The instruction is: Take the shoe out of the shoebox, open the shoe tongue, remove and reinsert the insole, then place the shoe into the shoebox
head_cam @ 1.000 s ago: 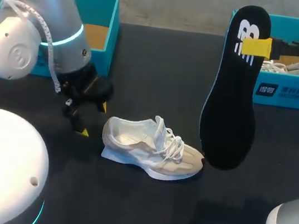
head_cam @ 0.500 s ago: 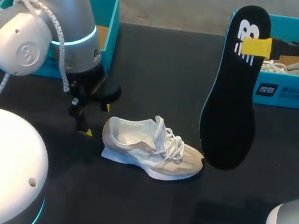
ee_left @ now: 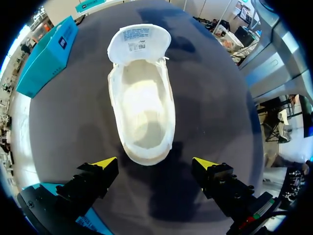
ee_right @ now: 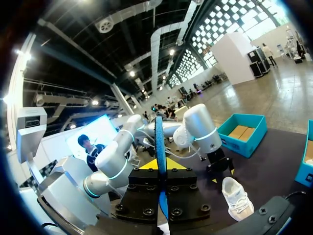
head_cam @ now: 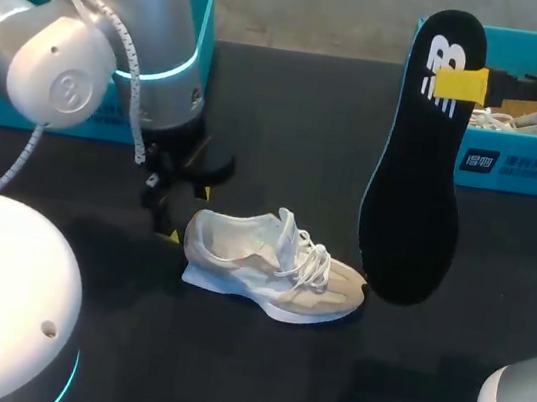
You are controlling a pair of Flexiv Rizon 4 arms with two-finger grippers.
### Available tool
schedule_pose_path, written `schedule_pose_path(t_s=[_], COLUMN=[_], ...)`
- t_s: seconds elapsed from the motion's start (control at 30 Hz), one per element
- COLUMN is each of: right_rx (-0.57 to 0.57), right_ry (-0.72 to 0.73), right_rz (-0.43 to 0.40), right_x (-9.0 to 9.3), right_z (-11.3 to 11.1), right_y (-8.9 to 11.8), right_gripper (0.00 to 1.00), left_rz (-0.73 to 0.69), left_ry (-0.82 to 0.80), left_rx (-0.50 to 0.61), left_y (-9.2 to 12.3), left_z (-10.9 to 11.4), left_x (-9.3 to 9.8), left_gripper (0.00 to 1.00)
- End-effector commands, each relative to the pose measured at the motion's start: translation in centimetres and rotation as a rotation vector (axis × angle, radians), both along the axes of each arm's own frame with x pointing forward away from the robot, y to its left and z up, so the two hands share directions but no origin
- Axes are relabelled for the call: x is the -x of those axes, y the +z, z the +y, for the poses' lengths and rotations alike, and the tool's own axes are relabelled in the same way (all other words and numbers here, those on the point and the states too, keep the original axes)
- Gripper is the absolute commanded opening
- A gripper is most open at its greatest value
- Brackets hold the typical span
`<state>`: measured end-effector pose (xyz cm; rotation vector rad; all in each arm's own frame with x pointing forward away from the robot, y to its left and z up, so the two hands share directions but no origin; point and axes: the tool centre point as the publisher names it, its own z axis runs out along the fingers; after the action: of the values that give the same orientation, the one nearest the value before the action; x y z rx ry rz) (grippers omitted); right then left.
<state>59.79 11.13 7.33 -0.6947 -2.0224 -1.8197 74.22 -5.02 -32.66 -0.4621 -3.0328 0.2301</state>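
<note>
**A:** What sits farthest left?

**B:** An open teal shoebox [head_cam: 196, 44], at about 10 o'clock from the shoe [head_cam: 269, 267], on the dark tabletop [head_cam: 290, 123]. My left arm [head_cam: 118, 57] crosses in front of it.

**A:** And its end effector?

**B:** The left end effector [head_cam: 181, 213] hangs at the shoe's 9 o'clock, just beside the heel. Its fingers are spread wide and grip nothing. In the left wrist view the shoe [ee_left: 142, 112] lies straight ahead of the left end effector [ee_left: 155, 164], heel nearest and apart from both yellow tips. The tongue [ee_left: 139, 36] is folded out toward the toe end.

**A:** How does the shoe lie?

**B:** Upright on its sole at the tabletop's middle, toe toward 3 o'clock.

**A:** The insole?

**B:** The black insole [head_cam: 419, 173] hangs on end at the shoe's 2 o'clock, off the tabletop. The right end effector [head_cam: 460, 84] is clamped on its upper part. In the right wrist view the insole [ee_right: 160, 142] stands edge-on between that end effector's two fingers.

**A:** Farther right?

**B:** A second shoebox [head_cam: 526, 169], also teal, at 1 o'clock, with another shoe [head_cam: 503, 120] inside.
</note>
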Motion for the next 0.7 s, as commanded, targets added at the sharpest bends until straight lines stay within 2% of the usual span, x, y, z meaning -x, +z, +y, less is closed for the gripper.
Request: schedule_pose_path(t_s=[0.03,0.47,0.7], right_rx=[0.001,0.001,0.001], right_ry=[0.003,0.003,0.003], right_rz=[0.001,0.001,0.001], right_x=[-0.3,-0.3,-0.3], right_z=[0.2,0.2,0.2], right_y=[0.0,0.0,0.0], right_gripper=[0.0,0.0,0.0], left_rz=[-0.005,-0.021,-0.042], left_ry=[0.0,-0.003,0.007], left_rx=[-0.004,-0.016,-0.01], left_y=[0.4,1.4,0.9], left_z=[-0.5,-3.6,-5.9], left_x=[-0.1,-1.1,-1.9], left_gripper=[1.0,1.0,1.0])
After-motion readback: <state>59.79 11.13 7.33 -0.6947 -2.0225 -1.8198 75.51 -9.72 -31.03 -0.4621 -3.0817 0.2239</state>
